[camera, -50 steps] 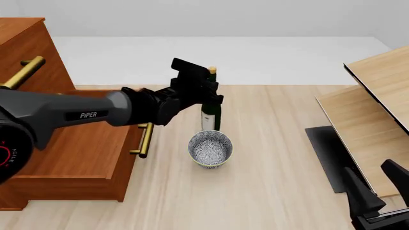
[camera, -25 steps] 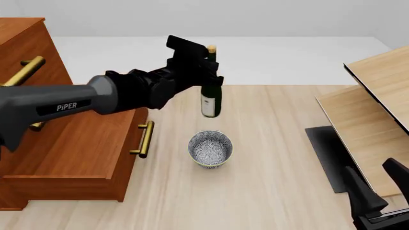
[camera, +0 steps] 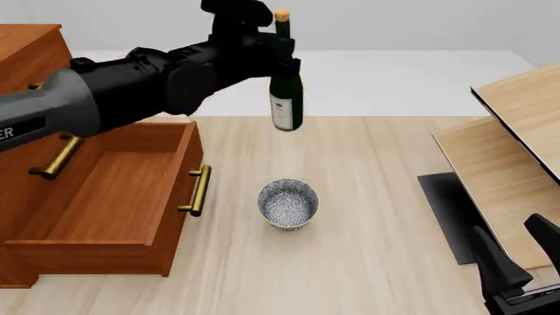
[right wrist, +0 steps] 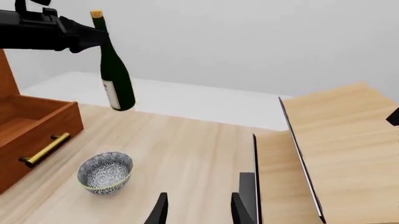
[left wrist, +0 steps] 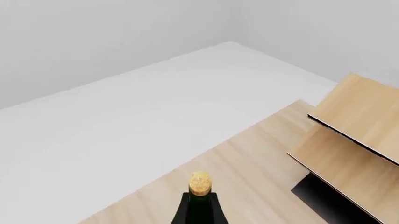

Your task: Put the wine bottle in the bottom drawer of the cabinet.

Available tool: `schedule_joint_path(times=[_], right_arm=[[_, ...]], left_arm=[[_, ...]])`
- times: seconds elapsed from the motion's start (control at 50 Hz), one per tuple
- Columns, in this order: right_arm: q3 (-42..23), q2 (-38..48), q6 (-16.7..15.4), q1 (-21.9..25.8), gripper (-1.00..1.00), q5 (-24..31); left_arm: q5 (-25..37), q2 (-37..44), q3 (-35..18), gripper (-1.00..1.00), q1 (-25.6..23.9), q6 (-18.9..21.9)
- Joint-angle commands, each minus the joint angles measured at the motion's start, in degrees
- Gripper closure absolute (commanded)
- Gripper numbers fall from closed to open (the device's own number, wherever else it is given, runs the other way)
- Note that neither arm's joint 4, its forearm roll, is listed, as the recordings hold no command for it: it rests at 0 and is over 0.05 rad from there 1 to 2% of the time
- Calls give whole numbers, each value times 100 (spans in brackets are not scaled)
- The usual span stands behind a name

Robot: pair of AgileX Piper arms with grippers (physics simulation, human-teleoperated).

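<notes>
Left gripper [camera: 278,49] clamped on wine bottle [camera: 285,92] neck, bottle raised since earlier frame, now top centre (clear above bowl [camera: 287,203]); bottom drawer [camera: 105,197] open lower left. Right gripper [right wrist: 196,207] parted, idle.

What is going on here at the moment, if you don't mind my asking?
The left gripper holds the wine bottle by its neck, in the air above the table and behind the patterned bowl. The bottle hangs roughly upright, clear of the tabletop. The bottom drawer of the cabinet stands pulled open on the left, with nothing visible inside. The right gripper is open and idle near the pale wood furniture on the right.
</notes>
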Motion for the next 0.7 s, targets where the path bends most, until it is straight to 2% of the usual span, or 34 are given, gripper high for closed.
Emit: schedule_joint_path(times=[0.02,0.26,0.36,0.54,0.7], right_arm=[[-46,-22,-15,14,-100,25],[-116,12,9,67,-100,-21],[-110,17,6,66,-100,-32],[-105,46,5,72,-100,-66],[-83,122,-14,105,-100,-149]], left_arm=[[479,-761,-110,100,3,82],[1114,-1799,57,100,114,-70],[1413,-2356,166,100,418,-139],[2000,-2915,-4,100,561,-99],[2381,-3412,104,100,898,-156]])
